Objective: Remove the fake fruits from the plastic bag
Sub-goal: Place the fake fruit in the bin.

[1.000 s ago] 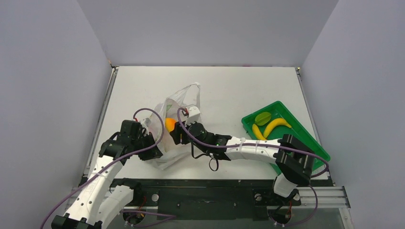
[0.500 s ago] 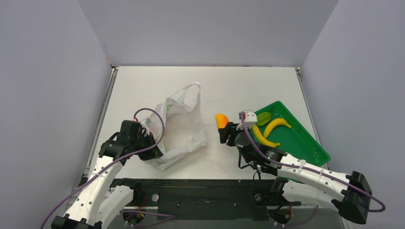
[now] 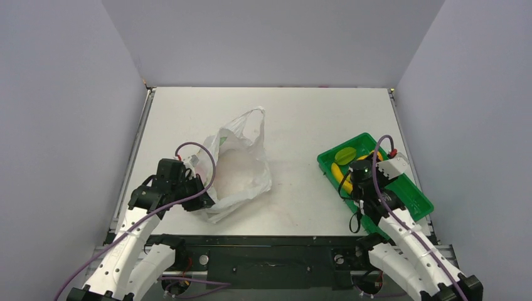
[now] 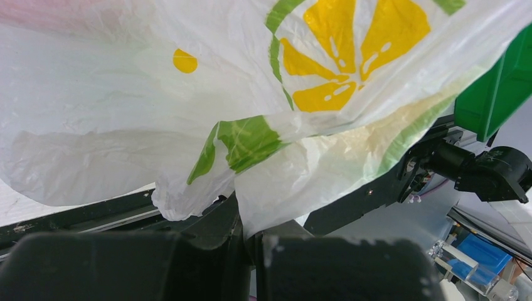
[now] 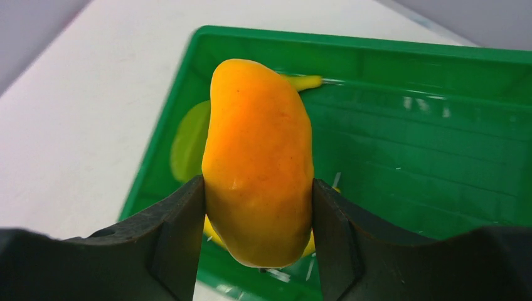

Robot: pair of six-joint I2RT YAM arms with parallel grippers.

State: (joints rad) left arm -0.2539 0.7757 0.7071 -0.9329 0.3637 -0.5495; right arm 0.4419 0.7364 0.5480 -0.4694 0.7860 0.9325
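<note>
The white plastic bag (image 3: 241, 166) lies crumpled left of centre, with green and yellow prints (image 4: 339, 37) on it. My left gripper (image 3: 199, 197) is shut on the bag's near edge (image 4: 251, 232). My right gripper (image 5: 258, 207) is shut on an orange-yellow mango (image 5: 260, 157), which it holds above the green tray (image 5: 439, 125). From above, the right gripper (image 3: 361, 179) hangs over the tray's far half and hides most of the mango. A green starfruit (image 3: 344, 155) and a yellow banana (image 3: 342, 179) lie in the tray. Whatever is inside the bag is hidden.
The green tray (image 3: 411, 194) sits at the right, near the table's front right corner. Grey walls enclose the white table on three sides. A black rail (image 3: 270, 248) runs along the near edge, between the arm bases.
My right arm has swung from the bag's mouth to above the green tray, carrying the mango. The left gripper has kept its hold on the bag, which has kept nearly the same shape.
</note>
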